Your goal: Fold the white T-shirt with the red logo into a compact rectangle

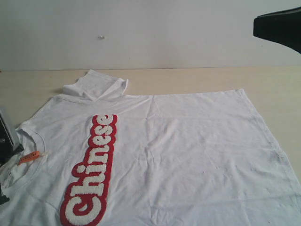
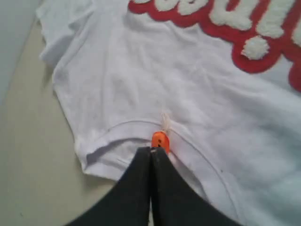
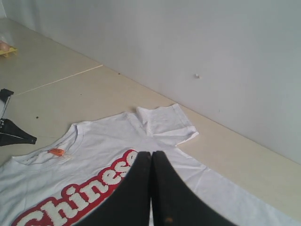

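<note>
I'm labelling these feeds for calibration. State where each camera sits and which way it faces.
Exterior: raised, looks across the table at the white T-shirt and the wall; left arm and right arm show at the edges.
Left wrist: low over the collar, facing down at the orange neck tag; shut left gripper shows.
Right wrist: high, facing the folded sleeve and wall; shut right gripper shows.
Shared: all three show the red logo.

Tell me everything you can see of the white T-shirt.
The white T-shirt, cotton-looking and lightly wrinkled, lies spread flat, front up, on the pale table. Its red logo with fuzzy white "Chinese" letters runs across the chest. One sleeve is partly folded over. An orange tag hangs at the collar, where the shut left pincer sits; contact is unclear.
</note>
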Tool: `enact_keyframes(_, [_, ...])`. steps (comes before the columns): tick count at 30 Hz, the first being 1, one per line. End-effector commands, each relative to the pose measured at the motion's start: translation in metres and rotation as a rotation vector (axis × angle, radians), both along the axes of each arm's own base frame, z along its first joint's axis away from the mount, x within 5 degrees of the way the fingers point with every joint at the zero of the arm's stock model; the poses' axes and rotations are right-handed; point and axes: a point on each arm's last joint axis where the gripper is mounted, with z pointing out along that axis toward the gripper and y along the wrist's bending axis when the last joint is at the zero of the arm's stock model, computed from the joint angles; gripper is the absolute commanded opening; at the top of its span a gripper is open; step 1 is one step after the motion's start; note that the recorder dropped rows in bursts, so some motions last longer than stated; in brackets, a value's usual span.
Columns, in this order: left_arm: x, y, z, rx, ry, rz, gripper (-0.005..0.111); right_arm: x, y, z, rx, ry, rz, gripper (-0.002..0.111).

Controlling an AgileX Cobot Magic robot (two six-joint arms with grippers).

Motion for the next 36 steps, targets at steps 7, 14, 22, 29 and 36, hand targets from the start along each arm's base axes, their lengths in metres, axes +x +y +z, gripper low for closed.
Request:
enact_keyframes(7, [0.009, -0.013, 0.013, 0.299, -0.070, -0.307, 0.000, 0.000, 0.001, 0.003, -0.003, -0.013, 0.005, 0.000])
enact_keyframes(14, [0.011, -0.012, 0.014, 0.377, -0.085, -0.363, 0.000, 0.000, 0.001, 0.003, -0.003, -0.013, 0.005, 0.000])
enact_keyframes(22, [0.014, -0.013, 0.018, 0.352, -0.088, -0.330, 0.000, 0.000, 0.001, 0.003, -0.003, -0.013, 0.005, 0.000])
enact_keyframes(29, [0.014, -0.015, 0.019, 0.306, -0.098, -0.321, 0.000, 0.000, 0.001, 0.003, 0.005, -0.007, 0.005, 0.000])
enact_keyframes(36, [0.015, -0.018, 0.021, 0.258, -0.117, -0.320, 0.000, 0.002, 0.001, 0.008, 0.103, -0.006, -0.022, 0.000])
